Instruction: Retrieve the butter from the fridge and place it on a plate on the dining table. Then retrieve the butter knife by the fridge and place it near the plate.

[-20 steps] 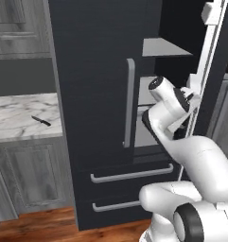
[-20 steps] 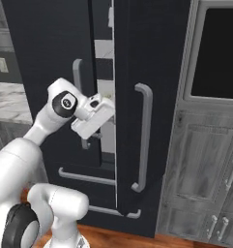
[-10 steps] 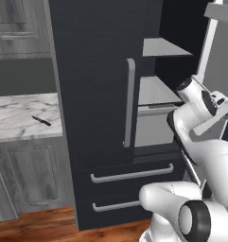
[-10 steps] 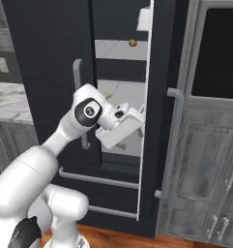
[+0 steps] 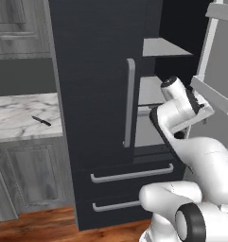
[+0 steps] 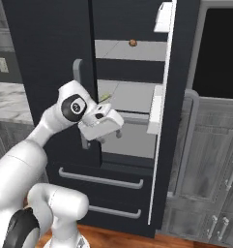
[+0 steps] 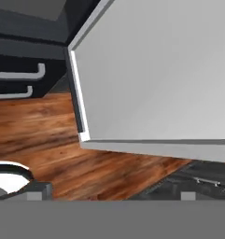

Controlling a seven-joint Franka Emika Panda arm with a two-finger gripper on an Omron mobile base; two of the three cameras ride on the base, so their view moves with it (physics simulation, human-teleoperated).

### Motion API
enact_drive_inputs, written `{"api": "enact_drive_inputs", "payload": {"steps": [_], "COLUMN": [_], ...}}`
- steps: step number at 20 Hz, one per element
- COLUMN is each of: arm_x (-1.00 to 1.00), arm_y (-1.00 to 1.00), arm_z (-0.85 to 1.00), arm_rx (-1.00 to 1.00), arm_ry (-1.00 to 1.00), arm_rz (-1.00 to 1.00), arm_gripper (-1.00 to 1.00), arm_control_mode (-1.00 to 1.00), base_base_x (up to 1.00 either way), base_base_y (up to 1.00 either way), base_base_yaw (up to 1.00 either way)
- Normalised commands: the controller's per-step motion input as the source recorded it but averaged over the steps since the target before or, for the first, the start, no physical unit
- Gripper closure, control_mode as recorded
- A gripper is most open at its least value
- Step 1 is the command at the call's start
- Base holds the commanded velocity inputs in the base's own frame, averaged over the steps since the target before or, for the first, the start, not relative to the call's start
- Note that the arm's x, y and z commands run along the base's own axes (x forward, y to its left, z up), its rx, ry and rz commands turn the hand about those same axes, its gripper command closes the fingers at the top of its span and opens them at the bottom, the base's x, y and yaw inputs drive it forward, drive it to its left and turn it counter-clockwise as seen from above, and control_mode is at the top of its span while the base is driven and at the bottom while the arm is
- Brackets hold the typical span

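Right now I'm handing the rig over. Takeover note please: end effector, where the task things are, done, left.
End effector: open, empty, in front of the open fridge compartment.
Tall dark navy double-door fridge: right door stands open.
Small yellowish-green butter stick: on a grey shelf inside, untouched.
Slim dark butter knife: on the white-grey marble counter left of the fridge.
Done: door open.
Left: grasp the butter, put it on the plate on the dining table, then fetch the knife and set it near the plate.
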Motion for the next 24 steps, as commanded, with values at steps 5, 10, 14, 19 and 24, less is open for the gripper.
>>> {"api": "enact_drive_inputs", "payload": {"steps": [5,10,14,19,24], "arm_x": [0.62,0.58,0.68,0.26,0.12], "arm_y": [0.83,0.59,0.56,0.65,0.55], "arm_z": [-0.04,0.53,0.72,0.42,0.0], "arm_rx": [0.67,0.13,0.0,-0.01,-0.13], "arm_ry": [-0.33,-0.67,-0.37,-0.21,-0.42], "arm_rz": [-0.01,0.05,0.1,0.15,0.12], "arm_gripper": [-1.0,-1.0,-1.0,-1.0,-1.0], "arm_control_mode": [-1.0,-1.0,-1.0,-1.0,-1.0], "base_base_x": [0.0,0.0,0.0,0.0,0.0], "base_base_y": [0.0,0.0,0.0,0.0,0.0], "base_base_yaw": [0.0,0.0,0.0,0.0,0.0]}}
